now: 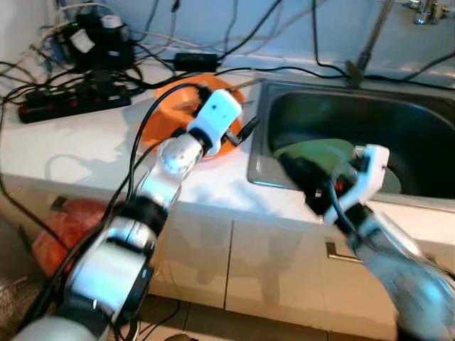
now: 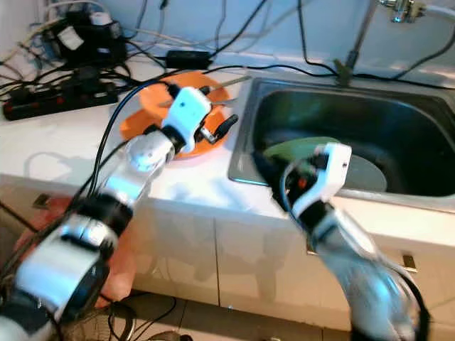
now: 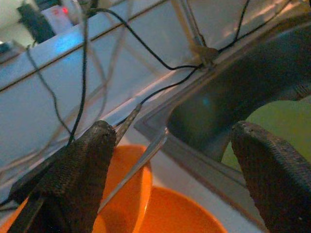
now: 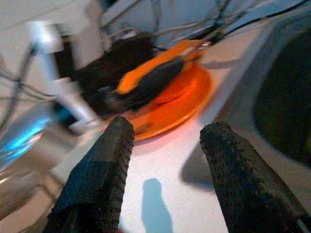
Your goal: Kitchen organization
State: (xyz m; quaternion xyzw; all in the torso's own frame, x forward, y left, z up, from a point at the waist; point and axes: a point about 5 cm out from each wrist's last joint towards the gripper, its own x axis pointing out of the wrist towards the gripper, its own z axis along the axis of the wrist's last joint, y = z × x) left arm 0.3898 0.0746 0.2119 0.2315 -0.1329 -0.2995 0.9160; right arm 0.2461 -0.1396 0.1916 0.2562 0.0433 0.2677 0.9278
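Observation:
An orange plate [image 1: 178,114] sits on the white counter just left of the steel sink [image 1: 426,135]. A thin metal utensil [image 3: 141,153] rests across the plate's far rim. My left gripper [image 1: 245,131] hovers over the plate's sink-side edge, open and holding nothing; the left wrist view shows both fingers [image 3: 87,165] spread wide above the orange dish. A green plate [image 1: 316,150] lies in the sink. My right gripper [image 1: 290,167] is at the sink's front left corner, pointing toward the orange plate [image 4: 180,102], open and empty.
A black power strip [image 1: 71,106], adapters and many cables crowd the counter's back left. A tap [image 1: 426,11] stands behind the sink. White cupboard doors [image 1: 270,263] run below the counter, and an orange bag [image 1: 67,227] lies on the floor at left.

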